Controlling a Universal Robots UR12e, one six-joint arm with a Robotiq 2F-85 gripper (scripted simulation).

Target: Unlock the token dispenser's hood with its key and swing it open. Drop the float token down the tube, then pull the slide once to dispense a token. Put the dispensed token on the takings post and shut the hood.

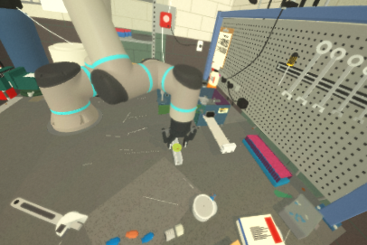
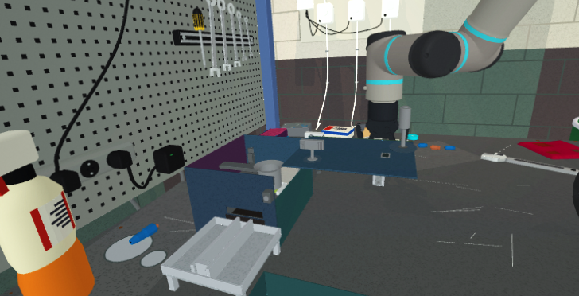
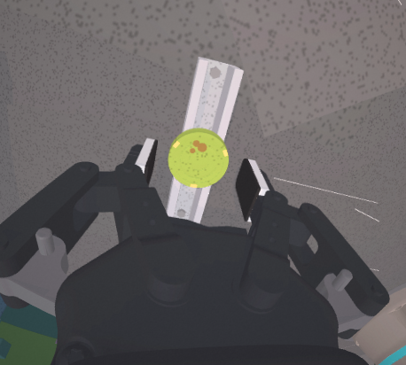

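Note:
The float token [image 3: 198, 158] [image 1: 176, 147] is a yellow-green disc resting on a short white stand [image 3: 206, 136] [image 1: 178, 157] on the grey bench. The blue token dispenser [image 2: 239, 188] stands by the pegboard. Its hood [image 2: 348, 156] is swung open and sticks out level over the bench. The tube's grey funnel mouth [image 2: 267, 167] shows inside the box. The white tray with the slide [image 2: 225, 253] juts from the dispenser's front. A grey post [image 2: 404, 125] rises at the hood's far end. My gripper [image 3: 198, 172] [image 1: 177, 143] hangs straight over the token with a finger on either side of it. It is open and holds nothing.
The pegboard [image 1: 298, 92] with wrenches walls off one side of the bench. A magenta rack [image 1: 266, 160], a white cup [image 1: 204, 207], a red-and-white box [image 1: 261, 230] and a wrench [image 1: 49, 216] lie around. A large bottle [image 2: 36, 221] stands close to the second side camera.

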